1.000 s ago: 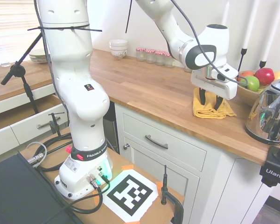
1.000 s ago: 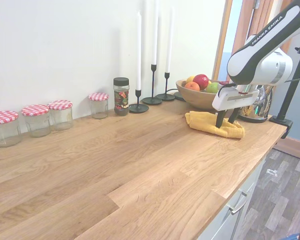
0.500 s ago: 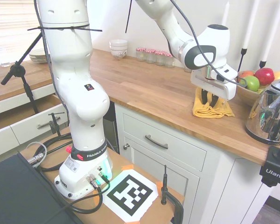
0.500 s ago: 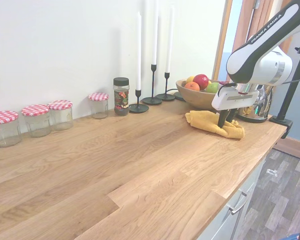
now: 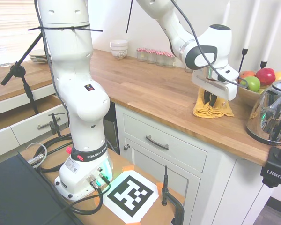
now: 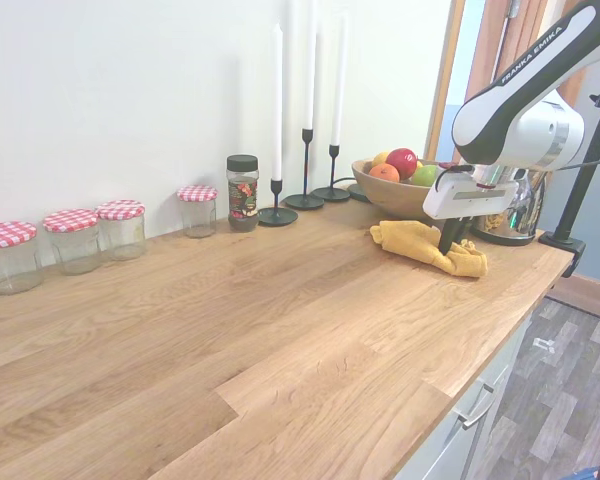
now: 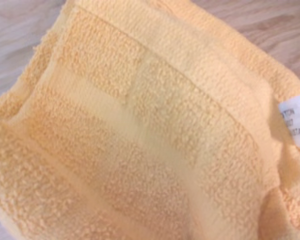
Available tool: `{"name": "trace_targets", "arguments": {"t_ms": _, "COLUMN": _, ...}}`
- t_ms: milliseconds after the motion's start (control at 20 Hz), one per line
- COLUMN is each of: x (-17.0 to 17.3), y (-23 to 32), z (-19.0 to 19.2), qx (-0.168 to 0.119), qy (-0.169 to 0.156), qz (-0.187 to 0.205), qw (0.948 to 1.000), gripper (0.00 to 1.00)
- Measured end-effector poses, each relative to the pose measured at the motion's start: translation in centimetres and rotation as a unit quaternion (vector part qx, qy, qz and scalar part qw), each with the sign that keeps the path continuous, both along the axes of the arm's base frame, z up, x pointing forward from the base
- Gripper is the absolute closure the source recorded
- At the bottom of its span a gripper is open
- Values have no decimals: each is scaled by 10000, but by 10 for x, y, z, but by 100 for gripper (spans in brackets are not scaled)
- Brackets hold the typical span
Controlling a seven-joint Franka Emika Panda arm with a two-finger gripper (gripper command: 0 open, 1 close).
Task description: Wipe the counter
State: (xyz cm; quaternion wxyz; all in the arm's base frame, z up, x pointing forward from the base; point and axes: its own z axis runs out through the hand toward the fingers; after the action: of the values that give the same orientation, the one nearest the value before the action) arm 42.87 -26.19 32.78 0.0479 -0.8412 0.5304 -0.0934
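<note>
Second exterior view shows the claw point(image 6: 452, 243) has pinched shut on the yellow cloth point(image 6: 417, 244), where a second ago its fingers straddled it open. Cloth sits bunched on the counter point(image 6: 280, 330) near the fruit bowl point(image 6: 395, 198), so wiping can probably start.

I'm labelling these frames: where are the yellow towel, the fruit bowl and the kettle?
yellow towel point(image 6: 408, 240): second exterior view, bare folded top.
fruit bowl point(image 6: 392, 198): second exterior view, front wall.
kettle point(image 5: 268, 117): first exterior view, shiny body.
</note>
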Motion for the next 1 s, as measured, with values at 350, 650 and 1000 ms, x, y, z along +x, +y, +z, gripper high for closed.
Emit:
{"name": "trace_targets", "arguments": {"t_ms": 350, "x": 28, "y": 48, "z": 1, "qx": 16, "qy": -4, "qz": 370, "qw": 9993, "gripper": 100}}
{"name": "trace_targets", "arguments": {"t_ms": 650, "x": 62, "y": 139, "z": 2, "qx": -70, "qy": 46, "qz": 797, "qw": 9968, "gripper": 100}}
{"name": "trace_targets", "arguments": {"t_ms": 1000, "x": 77, "y": 238, "z": 1, "qx": -281, "qy": 78, "qz": 1233, "qw": 9919, "gripper": 100}}
